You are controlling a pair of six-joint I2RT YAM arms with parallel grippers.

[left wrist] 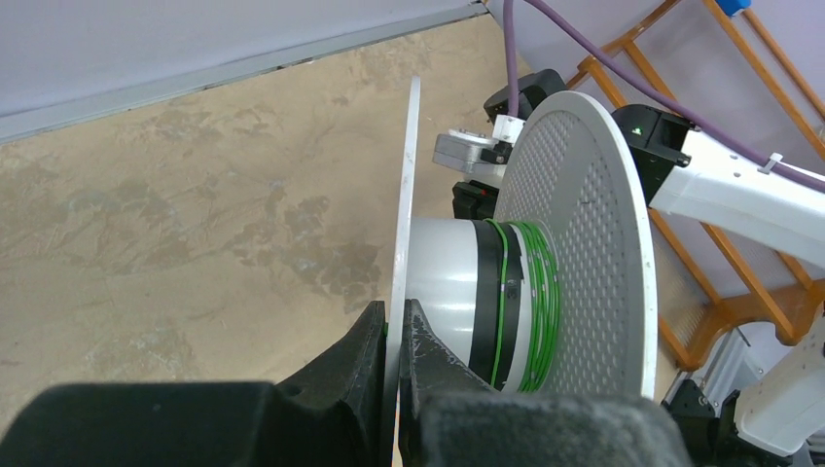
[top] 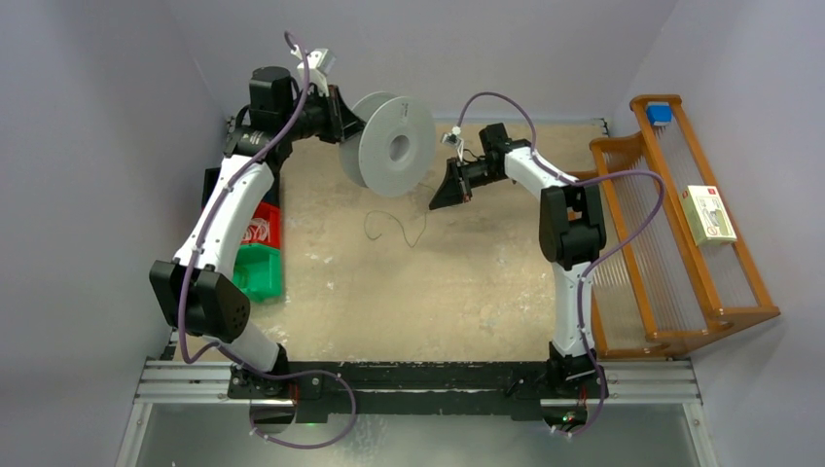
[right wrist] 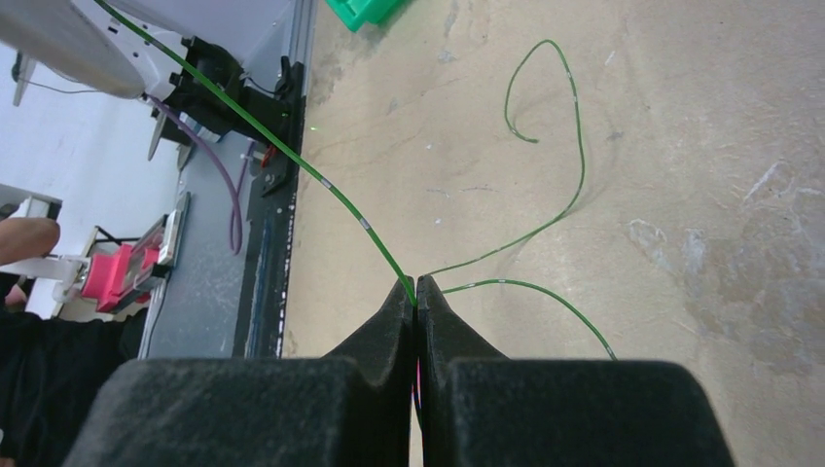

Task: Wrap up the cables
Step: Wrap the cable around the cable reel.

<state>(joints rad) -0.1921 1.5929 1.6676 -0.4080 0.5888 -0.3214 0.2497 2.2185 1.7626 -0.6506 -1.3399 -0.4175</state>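
**Winding step, seen from above and from both wrists.** The left gripper point(left wrist: 394, 326) is clamped on the thin near flange point(left wrist: 407, 195) of the pale grey spool point(top: 418, 131). It holds the spool off the table point(top: 467, 292) with the axis steeply tilted. Several green turns of the cable point(right wrist: 326, 183) sit on the hub point(left wrist: 443, 287) against the far flange point(left wrist: 584, 233), beside a black band point(left wrist: 484, 292). The right gripper point(right wrist: 416, 297) has its fingers pressed together on the cable, a little way from the spool. From that pinch 1 straight run rises toward the spool. 2 slack strands fall away to the table, where the free end lies curled in an open loop.

**Judgement.** The task looks partly done, with the loose length on the table not yet wound. To lay the next turn well, the right gripper should carry the pinched cable around the hub between the 2 flanges. The run should be taut, so that each turn seats next to the last rather than crossing it. The left gripper needs a firm hold, since the near flange is thin and could twist. Risks: the cable slipping over a flange edge, or the trailing loop snagging.
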